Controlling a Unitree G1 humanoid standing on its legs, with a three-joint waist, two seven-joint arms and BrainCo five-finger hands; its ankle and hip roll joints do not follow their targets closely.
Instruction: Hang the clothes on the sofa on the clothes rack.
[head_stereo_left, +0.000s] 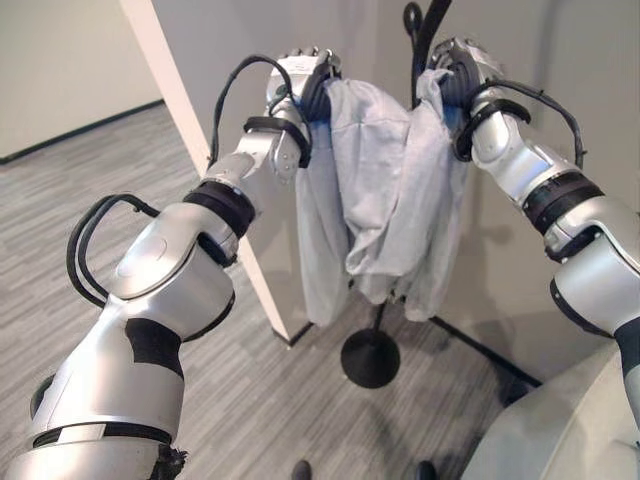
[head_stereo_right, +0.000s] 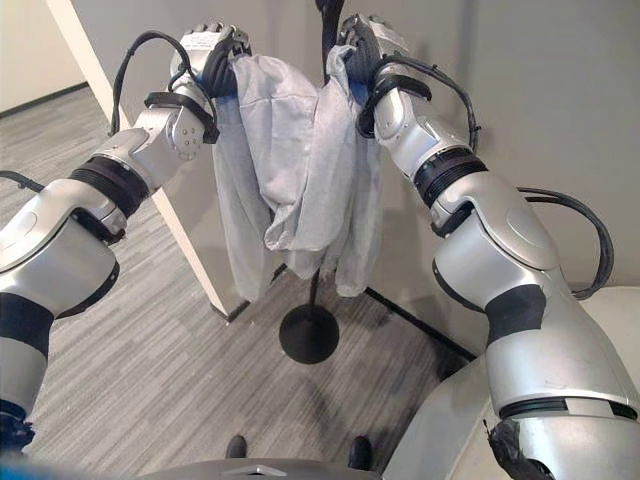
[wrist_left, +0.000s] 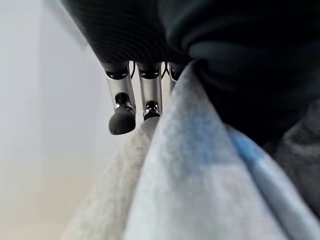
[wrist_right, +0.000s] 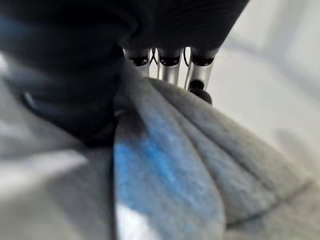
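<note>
I hold a light grey garment (head_stereo_left: 375, 190) stretched between both raised hands in front of the clothes rack, working from my left to my right.

On the left, my left hand (head_stereo_left: 305, 75) is clenched on one upper corner of the cloth; its wrist view shows the fingers (wrist_left: 121, 107) curled down over the fabric, with the thumb side pinning a fold.

In the middle, the garment sags in a loose swag and hangs down in front of the black pole (head_stereo_left: 418, 40) of the rack, whose round base (head_stereo_left: 370, 358) stands on the grey plank floor (head_stereo_left: 90, 190), just beside a white wall panel (head_stereo_left: 170, 90).

On the right, my right hand (head_stereo_left: 458, 65) grips the other upper corner close against the pole's curved top, fingers (wrist_right: 170, 70) bent over bunched cloth.

I judge the garment is not yet caught on any hook. The risk from here: if I let go before the cloth is over a prong, it slides down to the floor. Pressing the right hand into the pole could also tip the slim stand, and the drooping middle may snag unevenly and pull off one side.
</note>
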